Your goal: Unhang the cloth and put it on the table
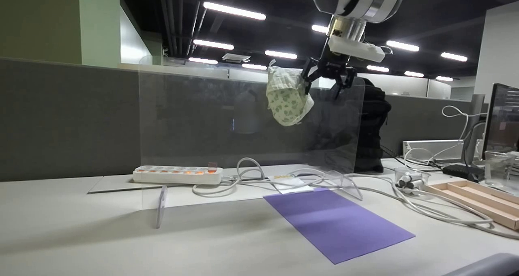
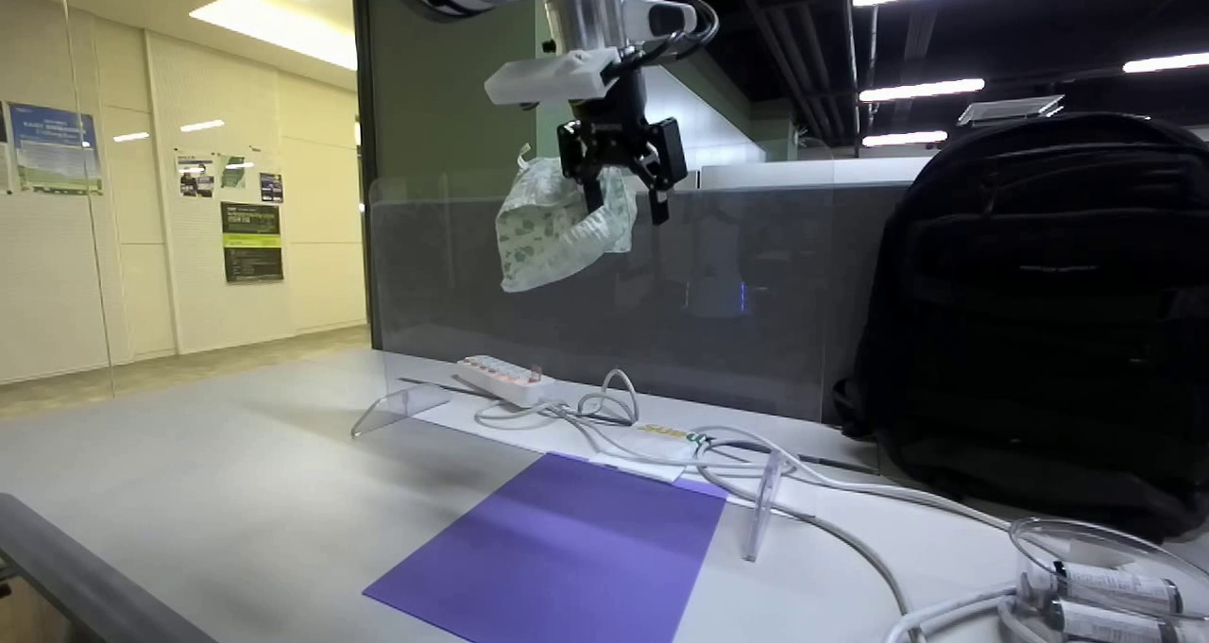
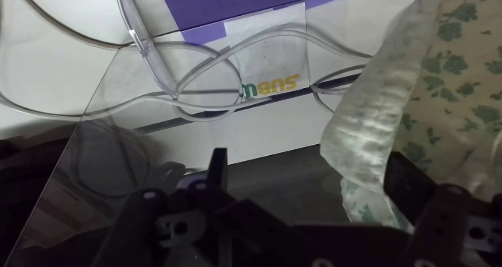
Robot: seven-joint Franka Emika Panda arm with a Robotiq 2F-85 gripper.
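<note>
The cloth is pale with green leaf prints and hangs at the top edge of a clear panel (image 1: 202, 126). It shows in both exterior views (image 1: 286, 101) (image 2: 538, 232) and at the right of the wrist view (image 3: 451, 63). My gripper (image 1: 322, 92) is open at the height of the panel's top. One finger is at the cloth's side edge, overlapping it in the wrist view (image 3: 308, 157); whether it touches is unclear. The other finger is apart from the cloth. In an exterior view the gripper (image 2: 626, 207) partly covers the cloth. The white table (image 1: 101, 235) lies below.
A purple sheet (image 1: 336, 223) lies on the table before the panel. A power strip (image 1: 178, 174), cables (image 2: 623, 416) and a white paper napkin (image 3: 270, 51) lie near the panel's base. A black backpack (image 2: 1039, 341), a wooden tray (image 1: 478, 199) and a monitor (image 1: 502, 118) stand to one side.
</note>
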